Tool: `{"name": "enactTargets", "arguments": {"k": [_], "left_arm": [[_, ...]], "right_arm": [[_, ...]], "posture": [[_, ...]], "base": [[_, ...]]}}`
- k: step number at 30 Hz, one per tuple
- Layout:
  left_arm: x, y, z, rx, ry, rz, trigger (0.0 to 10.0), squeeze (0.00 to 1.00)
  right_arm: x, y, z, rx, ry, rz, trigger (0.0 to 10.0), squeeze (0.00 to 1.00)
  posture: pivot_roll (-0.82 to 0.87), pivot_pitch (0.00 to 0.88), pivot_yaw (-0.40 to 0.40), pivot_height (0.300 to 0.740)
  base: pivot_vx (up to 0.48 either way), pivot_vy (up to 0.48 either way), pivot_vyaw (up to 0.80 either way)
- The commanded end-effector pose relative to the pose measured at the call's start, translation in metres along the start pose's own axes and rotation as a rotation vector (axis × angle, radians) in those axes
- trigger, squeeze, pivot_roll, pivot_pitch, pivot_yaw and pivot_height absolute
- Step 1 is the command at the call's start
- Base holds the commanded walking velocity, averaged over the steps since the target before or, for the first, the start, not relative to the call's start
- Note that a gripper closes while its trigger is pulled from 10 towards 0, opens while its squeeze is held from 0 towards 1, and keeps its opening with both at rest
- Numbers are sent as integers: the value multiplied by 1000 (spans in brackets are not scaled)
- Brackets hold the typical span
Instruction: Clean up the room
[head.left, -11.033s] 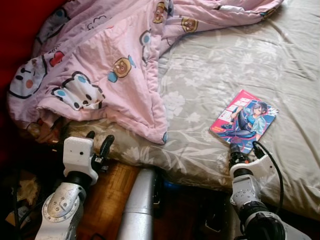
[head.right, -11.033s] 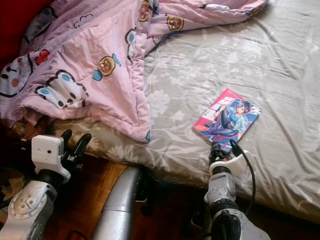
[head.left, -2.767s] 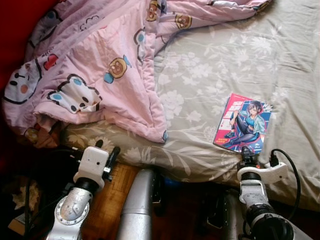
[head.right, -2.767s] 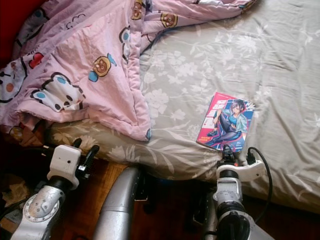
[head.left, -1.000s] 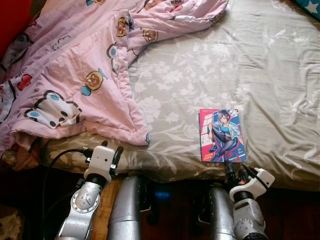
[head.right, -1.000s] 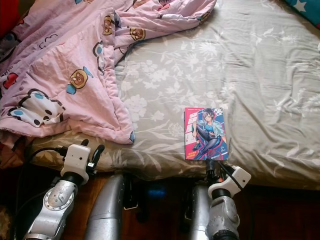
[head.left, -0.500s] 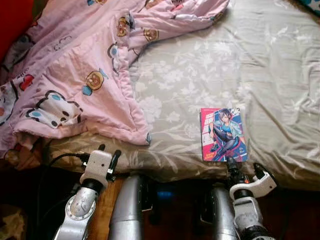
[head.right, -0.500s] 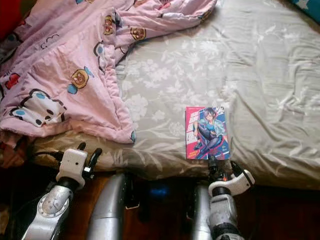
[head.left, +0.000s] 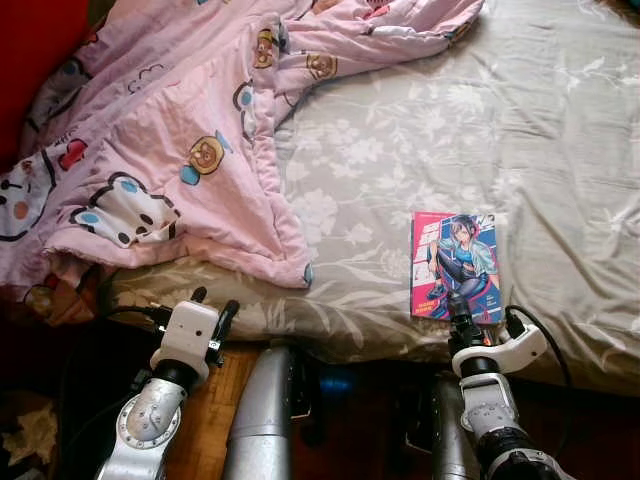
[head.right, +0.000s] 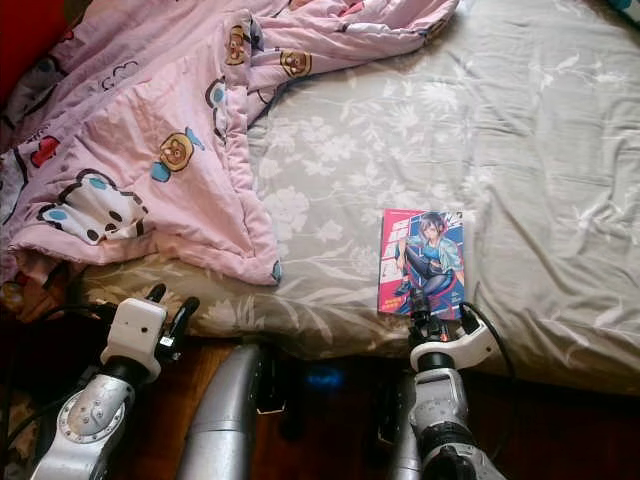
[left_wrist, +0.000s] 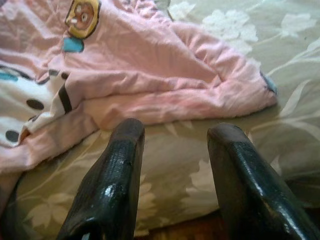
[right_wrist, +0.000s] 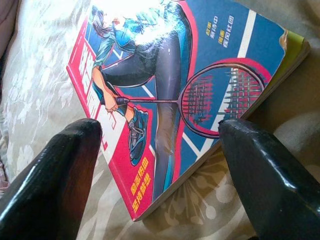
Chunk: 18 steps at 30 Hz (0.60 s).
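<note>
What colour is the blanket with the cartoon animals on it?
The blanket is pink, printed with cartoon bears and white animal faces. The left eye view shows it best.

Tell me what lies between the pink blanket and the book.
Only bare grey floral sheet lies between the blanket and the book, as the left eye view shows.
</note>
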<state>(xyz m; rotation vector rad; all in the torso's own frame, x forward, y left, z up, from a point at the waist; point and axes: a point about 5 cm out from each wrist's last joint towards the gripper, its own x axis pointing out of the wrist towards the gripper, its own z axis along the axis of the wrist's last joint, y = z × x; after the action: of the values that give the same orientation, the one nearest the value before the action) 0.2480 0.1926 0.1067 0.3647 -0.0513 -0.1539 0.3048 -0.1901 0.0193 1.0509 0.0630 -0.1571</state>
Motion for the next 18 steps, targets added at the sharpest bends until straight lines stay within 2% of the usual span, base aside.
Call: {"name": "enactTargets", "arguments": {"k": [1,9,18], "left_arm": [[-11,4,-8,1,53,1,10000,0],[-16,5,-8,3,74,-1,10000,0],[-16,4,-7,6,80,0,10000,0]], "right_arm": [[-12,-14,-11,27,32,-41,10000,0],[-21,-25,-13,46,26,-78,10000,0],[-22,-25,-12,62,4,-62,10000,0]], "posture": [[350,538,107,625],[357,551,114,625],[353,548,109,625]], "base": [[0,0,0],[0,0,0],[0,0,0]]}}
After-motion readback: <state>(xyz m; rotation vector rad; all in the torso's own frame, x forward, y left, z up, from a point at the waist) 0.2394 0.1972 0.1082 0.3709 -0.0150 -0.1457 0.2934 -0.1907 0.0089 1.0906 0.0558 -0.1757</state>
